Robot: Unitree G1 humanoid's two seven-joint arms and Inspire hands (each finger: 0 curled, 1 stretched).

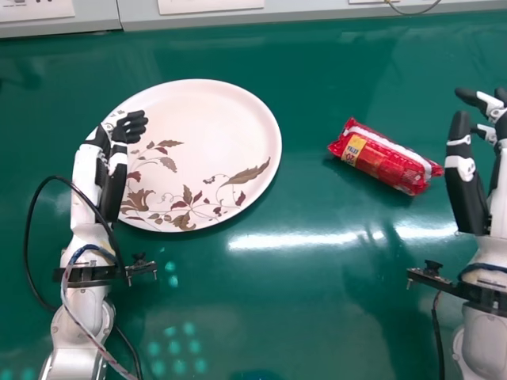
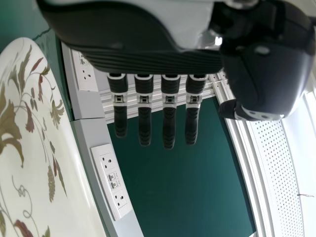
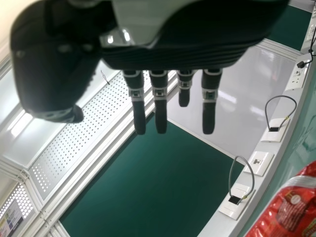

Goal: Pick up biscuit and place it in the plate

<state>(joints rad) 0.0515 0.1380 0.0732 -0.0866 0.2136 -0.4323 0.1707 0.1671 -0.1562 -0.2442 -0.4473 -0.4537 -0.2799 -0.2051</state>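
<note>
fingers on the left hand [image 1: 116, 178] were straight and slightly apart, at the left edge of the plate [image 1: 206, 119]. those on the right hand [image 1: 466, 194] were also extended, with gaps between them. the red biscuit packet [image 1: 392, 165] lay slantwise on the green table [image 1: 317, 309], between plate and right hand.

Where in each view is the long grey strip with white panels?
Head view: the grey strip runs along the far edge of the glossy green table.
Left wrist view: beside the round white leaf-patterned plate.
Right wrist view: near the red plastic biscuit packet.
Shared landmark: the table, bordering the strip.
</note>
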